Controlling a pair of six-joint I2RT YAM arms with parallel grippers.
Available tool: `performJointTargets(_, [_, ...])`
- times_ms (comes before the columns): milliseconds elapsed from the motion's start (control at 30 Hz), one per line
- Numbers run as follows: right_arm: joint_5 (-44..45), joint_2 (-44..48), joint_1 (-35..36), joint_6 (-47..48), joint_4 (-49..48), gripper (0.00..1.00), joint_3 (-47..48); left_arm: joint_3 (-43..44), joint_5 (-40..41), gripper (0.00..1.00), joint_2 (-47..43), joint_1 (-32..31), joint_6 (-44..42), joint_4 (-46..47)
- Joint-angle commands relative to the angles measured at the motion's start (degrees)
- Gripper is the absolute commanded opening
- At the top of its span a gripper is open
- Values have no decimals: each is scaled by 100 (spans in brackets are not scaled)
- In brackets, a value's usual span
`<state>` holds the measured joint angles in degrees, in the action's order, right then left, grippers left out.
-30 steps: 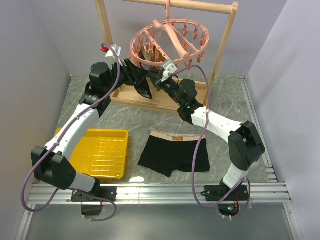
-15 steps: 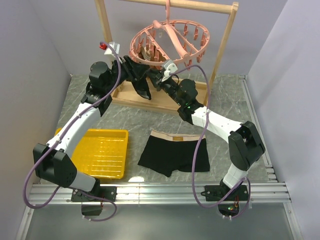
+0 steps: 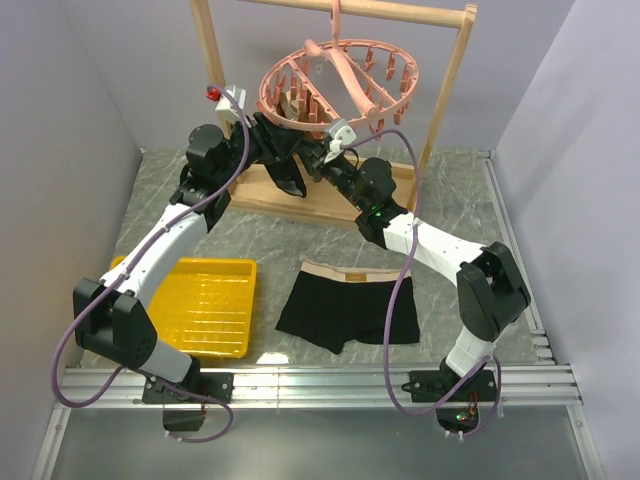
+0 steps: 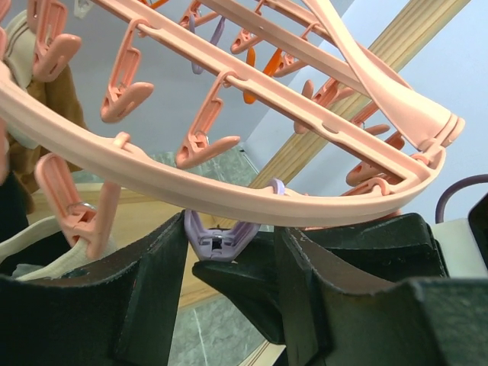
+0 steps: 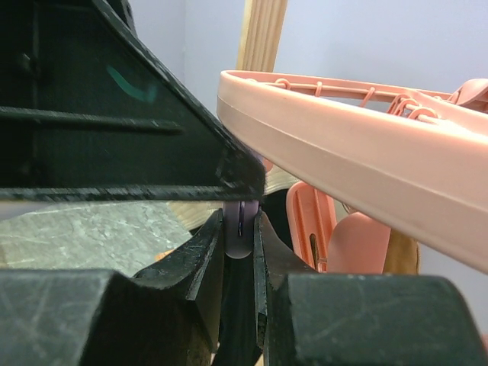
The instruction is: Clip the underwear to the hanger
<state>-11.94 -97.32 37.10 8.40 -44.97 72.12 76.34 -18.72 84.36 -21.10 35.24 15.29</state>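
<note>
Plainly, the underwear (image 3: 345,310) lies flat on the grey marbled counter (image 3: 300,235), long axis left to right, waistband toward the rack (image 3: 447,90), legs toward the arm bases. Pale lilac walls enclose the counter; 1 yellow tray (image 3: 205,305) sits left of the underwear. The hanger (image 3: 352,80) hangs tilted from the rack. Under its near rim the left claw (image 4: 232,229) is spread, and the right claw (image 5: 239,221) pinches a lilac peg (image 4: 221,240). A dark garment (image 3: 288,180) beside them is half hidden.
</note>
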Motion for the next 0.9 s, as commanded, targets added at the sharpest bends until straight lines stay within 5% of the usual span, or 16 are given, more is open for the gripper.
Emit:
performJointTargets(0, [-247, 213, 60, -58, -126, 0, 83, 48, 149, 53, 37, -69, 79, 519])
performJointTargets(300, [-229, 275, 60, 12, -126, 0, -48, 162, 325, 30, 99, -69, 220, 563])
performJointTargets(400, [-203, 310, 60, 38, -143, 0, -119, 119, 299, 17, 81, -69, 237, 580])
performJointTargets(433, [-203, 319, 60, 65, -117, 0, -128, 101, 281, 5, 72, -69, 246, 598])
performJointTargets(467, [-186, 327, 60, 65, -74, 7, -136, 83, 273, 0, 55, -69, 263, 615])
performJointTargets(567, [-142, 406, 60, 117, 32, 29, -224, 66, 211, 0, 46, -69, 299, 616])
performJointTargets(867, [-19, 231, 43, 83, 129, 34, 126, -66, 53, 0, 2, -69, 360, 651])
